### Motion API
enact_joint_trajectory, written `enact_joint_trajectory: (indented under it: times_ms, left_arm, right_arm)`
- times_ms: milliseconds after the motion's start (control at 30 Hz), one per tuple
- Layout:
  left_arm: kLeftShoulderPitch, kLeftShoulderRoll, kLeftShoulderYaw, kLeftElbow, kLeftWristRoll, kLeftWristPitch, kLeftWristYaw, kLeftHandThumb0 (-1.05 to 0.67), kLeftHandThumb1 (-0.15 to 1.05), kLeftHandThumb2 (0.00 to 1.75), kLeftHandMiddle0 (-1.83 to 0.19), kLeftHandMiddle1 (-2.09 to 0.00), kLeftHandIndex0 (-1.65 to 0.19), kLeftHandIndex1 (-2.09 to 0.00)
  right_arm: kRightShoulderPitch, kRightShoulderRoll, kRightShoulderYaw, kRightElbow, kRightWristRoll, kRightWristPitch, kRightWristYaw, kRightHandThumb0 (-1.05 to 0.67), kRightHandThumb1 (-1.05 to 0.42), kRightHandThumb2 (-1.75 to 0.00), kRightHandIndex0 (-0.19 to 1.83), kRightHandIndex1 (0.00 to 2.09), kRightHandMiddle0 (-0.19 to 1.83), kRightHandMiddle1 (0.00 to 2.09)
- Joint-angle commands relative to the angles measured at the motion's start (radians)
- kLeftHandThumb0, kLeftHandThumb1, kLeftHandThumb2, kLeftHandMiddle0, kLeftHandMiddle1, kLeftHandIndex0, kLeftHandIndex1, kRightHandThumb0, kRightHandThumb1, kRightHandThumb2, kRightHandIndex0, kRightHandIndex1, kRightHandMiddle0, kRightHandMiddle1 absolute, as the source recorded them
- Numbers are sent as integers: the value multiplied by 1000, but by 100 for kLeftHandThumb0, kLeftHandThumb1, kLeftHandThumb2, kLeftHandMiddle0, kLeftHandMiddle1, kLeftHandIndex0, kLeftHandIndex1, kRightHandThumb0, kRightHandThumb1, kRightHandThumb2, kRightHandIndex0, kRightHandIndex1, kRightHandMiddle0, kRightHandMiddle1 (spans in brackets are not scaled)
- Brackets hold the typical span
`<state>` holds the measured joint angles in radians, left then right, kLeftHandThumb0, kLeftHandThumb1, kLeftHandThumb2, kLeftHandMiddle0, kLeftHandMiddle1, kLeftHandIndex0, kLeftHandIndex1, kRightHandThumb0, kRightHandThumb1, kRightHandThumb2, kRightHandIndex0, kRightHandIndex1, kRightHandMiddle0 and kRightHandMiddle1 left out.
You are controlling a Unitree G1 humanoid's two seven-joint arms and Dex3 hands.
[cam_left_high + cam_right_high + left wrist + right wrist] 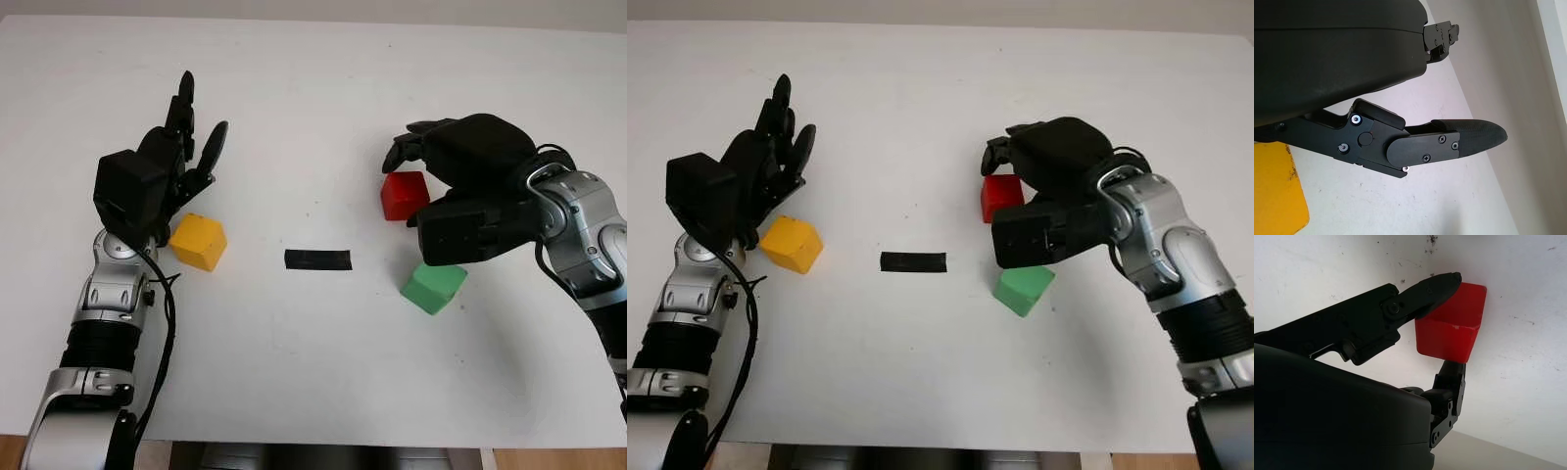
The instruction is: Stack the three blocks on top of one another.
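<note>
My right hand (416,162) is shut on the red block (404,196) at the right of the table. In the right wrist view one finger (1425,291) presses the red block (1449,328) from one side and another finger presses the opposite side. The green block (433,287) lies on the table just in front of that hand, partly under its palm. At the left, the yellow block (199,241) sits on the table. My left hand (191,137) is open just behind and to the left of it, holding nothing. A corner of the yellow block (1276,196) shows beside the left hand.
A short strip of black tape (317,259) lies on the white table (313,78) between the yellow and green blocks. The table's front edge runs close to my arms.
</note>
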<state>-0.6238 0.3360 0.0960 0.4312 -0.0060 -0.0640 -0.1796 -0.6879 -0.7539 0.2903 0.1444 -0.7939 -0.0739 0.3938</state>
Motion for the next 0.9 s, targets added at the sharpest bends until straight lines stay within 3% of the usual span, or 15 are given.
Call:
enact_joint_trajectory:
  times_ms: [0,200,433,867]
  left_arm:
    - [15,4,4,-19,0,-1,-1,-78,105,53,19,-1,18,-3]
    - [14,6,1,-22,5,3,0,-78,105,53,19,0,19,-4]
    - [13,4,1,-21,2,-2,-4,-79,105,53,19,0,19,-3]
    - [8,0,-3,-11,6,-13,-3,-79,105,54,19,0,19,-1]
  right_arm:
    - [14,2,4,-1,-9,-9,-9,-53,-89,-6,31,9,37,95]
    - [16,4,0,6,-23,-17,-28,-53,-89,-5,34,8,39,99]
    - [22,18,-44,19,41,-49,-111,-35,-94,-6,48,9,42,136]
    - [-22,106,-160,-111,363,46,66,-35,-95,-5,45,6,32,155]
